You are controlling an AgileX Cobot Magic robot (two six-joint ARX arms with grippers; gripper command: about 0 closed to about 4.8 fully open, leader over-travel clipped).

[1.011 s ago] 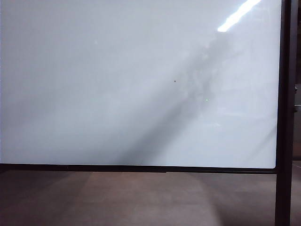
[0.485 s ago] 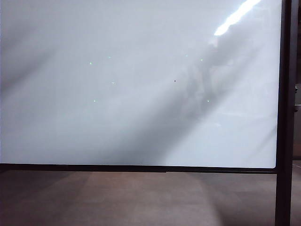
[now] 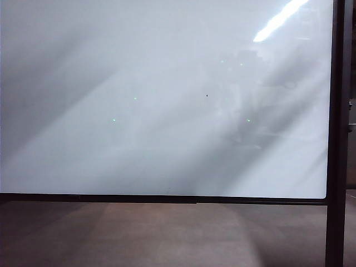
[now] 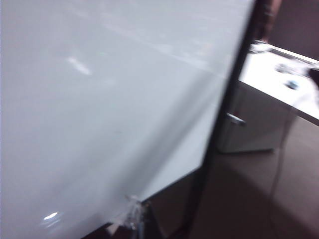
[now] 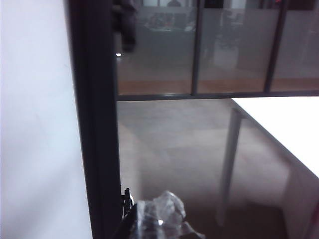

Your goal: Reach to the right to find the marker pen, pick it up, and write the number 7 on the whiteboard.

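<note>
Whiteboard [image 3: 167, 139]: fills the exterior view, glossy white, blank apart from a tiny black speck [image 3: 207, 95] right of its middle; no marker pen and no written 7 show in any view.
Frame: black bottom edge and a black upright post [image 3: 335, 133] at the board's right edge.
Exterior view only: grey shadows and a bright light streak [image 3: 278, 19] at the board's top right corner; neither arm shows.
Left wrist view only: blurred board, a white cabinet [image 4: 259, 119] beyond its post, and a plastic-wrapped tip of the left claw [image 4: 133, 211] near the board's lower edge; its opening cannot be told.
Right wrist view only: right claw [image 5: 159, 216], plastic-wrapped, closed, holding nothing visible, beside the post.
Room: brown floor [image 5: 174, 144], white worktop [image 5: 284, 124], glass partition [image 5: 199, 45].
</note>
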